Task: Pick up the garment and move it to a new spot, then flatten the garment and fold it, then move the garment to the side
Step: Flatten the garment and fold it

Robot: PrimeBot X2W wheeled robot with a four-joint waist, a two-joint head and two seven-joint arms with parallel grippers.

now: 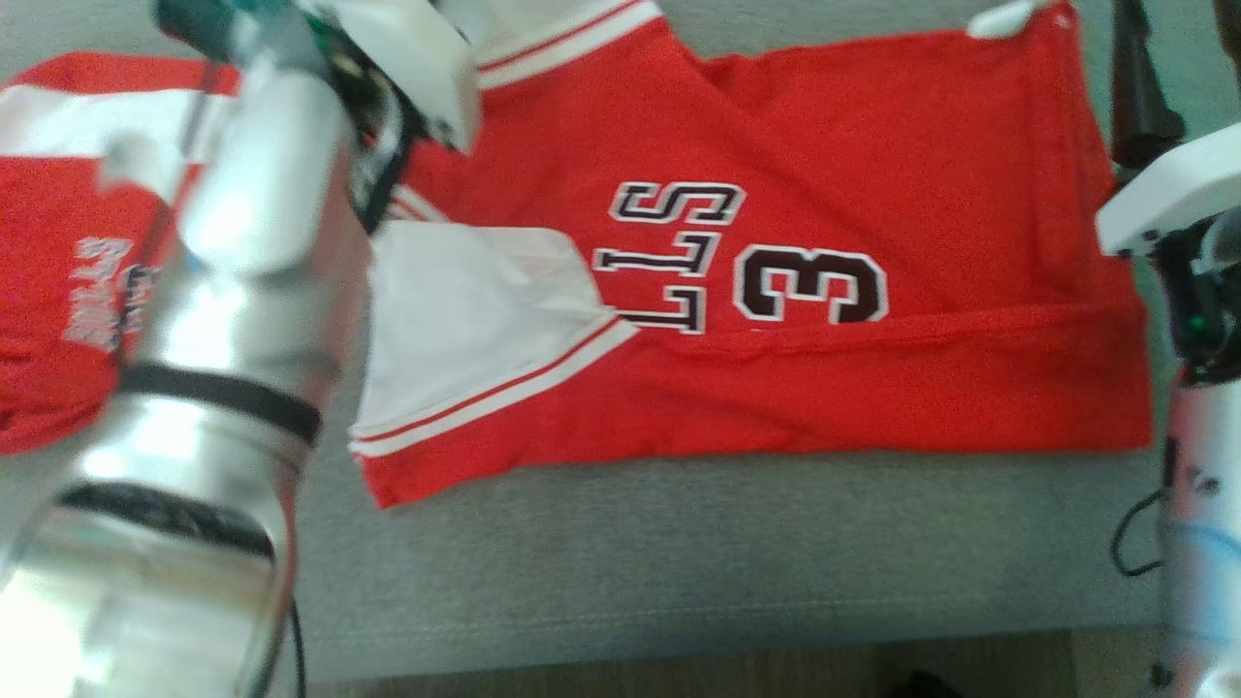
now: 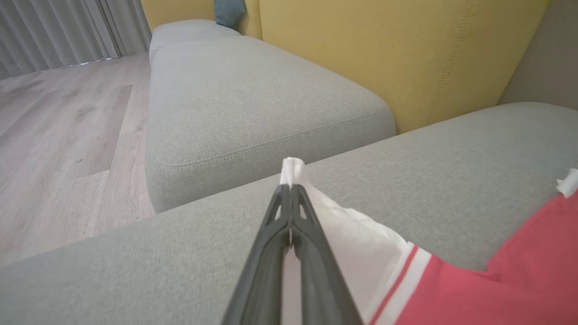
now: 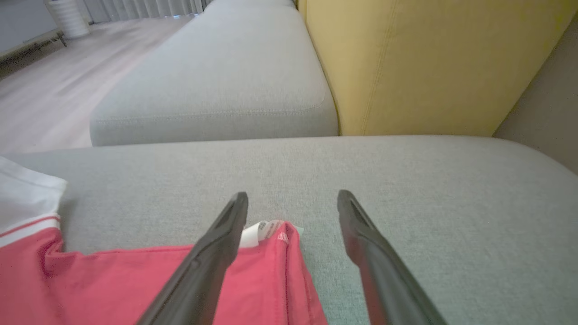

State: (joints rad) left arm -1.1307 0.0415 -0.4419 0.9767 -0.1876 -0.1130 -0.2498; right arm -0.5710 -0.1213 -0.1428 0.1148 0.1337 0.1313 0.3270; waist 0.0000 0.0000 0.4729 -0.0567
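The garment [image 1: 873, 145], a red jersey with white sleeves, lies spread on the grey seat cushion [image 1: 727, 562], taking up most of the cushion's width. Judged from how it lies, the move to a new spot and the flattening look done, and the folding seems to be under way. A long strip along the side nearest the cushion's front edge appears turned over the body, and one white sleeve [image 1: 465, 320] is laid inward beside the lettering.

The left hand [image 2: 291, 192] has its fingers pressed together on the edge of a white sleeve [image 2: 356, 239], holding it just above the cushion. The right hand [image 3: 292, 198] is spread wide and holds nothing. It hovers over the garment's corner with the small white tag [image 3: 259, 231], towards the back of the cushion.

At the cushion's left end there is more red-and-white cloth [image 1: 58, 291]. Whether it belongs to the same garment cannot be told. The remaining folds and the final move to the side are probably left to do.
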